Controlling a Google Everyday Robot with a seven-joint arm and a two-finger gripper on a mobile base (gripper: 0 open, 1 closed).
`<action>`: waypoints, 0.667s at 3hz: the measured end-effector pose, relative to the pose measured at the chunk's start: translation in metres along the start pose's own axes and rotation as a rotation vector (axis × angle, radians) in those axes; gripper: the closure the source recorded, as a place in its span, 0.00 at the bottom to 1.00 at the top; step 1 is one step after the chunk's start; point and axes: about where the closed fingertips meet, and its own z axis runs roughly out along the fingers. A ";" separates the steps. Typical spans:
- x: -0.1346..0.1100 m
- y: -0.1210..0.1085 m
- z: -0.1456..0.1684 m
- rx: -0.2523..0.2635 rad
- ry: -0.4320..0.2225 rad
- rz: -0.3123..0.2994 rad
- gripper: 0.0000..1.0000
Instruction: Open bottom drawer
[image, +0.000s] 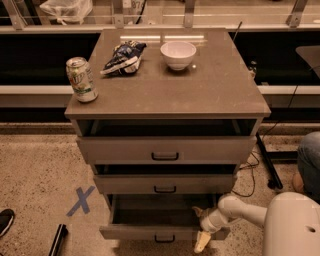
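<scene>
Your bottom drawer (145, 231) is the lowest of the three, and it's sticking out well past the middle drawer (125, 184), so I'd say you're most of the way there. The gripper (200, 227) sits low at the right-hand end of its front panel. That panel runs side to side across the view. The little black handle (165, 239) lies off toward the blue tape cross (80, 201) from the fingers (202, 243), near but not touching. The fingers look spread apart: one tip is up over the panel's top edge, the other hangs down in front. They're not actually pinching the panel. Any further pull wants to go straight out toward the camera.
</scene>
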 end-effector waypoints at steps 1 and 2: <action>0.000 0.024 0.006 -0.034 -0.014 0.056 0.24; -0.006 0.042 0.005 -0.054 -0.010 0.100 0.23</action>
